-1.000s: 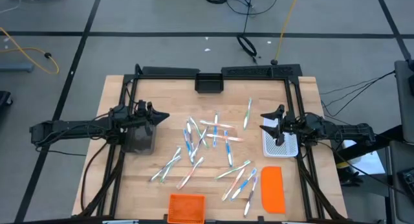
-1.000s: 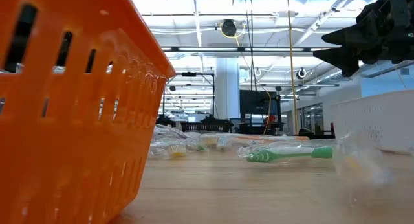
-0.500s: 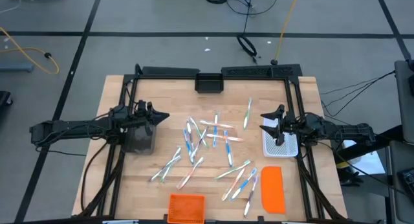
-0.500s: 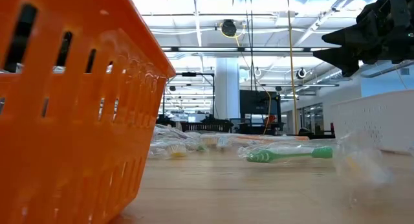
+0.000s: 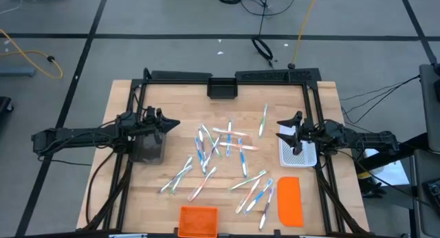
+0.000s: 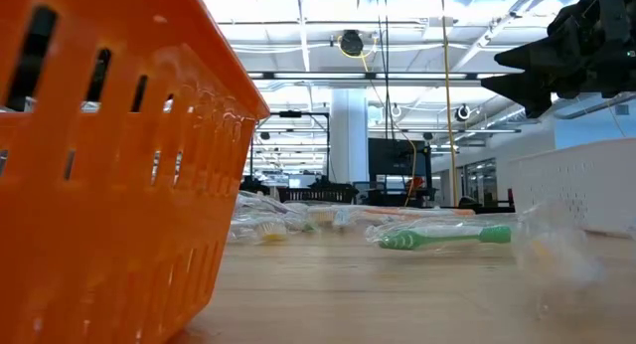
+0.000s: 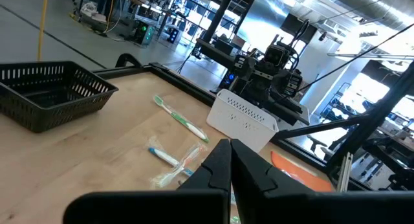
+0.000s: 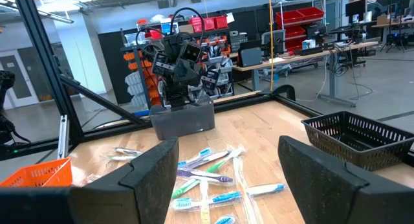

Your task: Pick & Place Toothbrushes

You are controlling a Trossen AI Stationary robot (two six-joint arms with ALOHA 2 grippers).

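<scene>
Wooden table (image 5: 172,104) strewn with toothbrushes (image 5: 227,159); grey tiled floor (image 5: 172,18).

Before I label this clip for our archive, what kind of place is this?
Most likely a robotics lab or workshop. Two robot arms work at a framed wooden table strewn with toothbrushes, cables trail over the tiled floor, and workbenches and shelving with red bins fill the room behind.
</scene>
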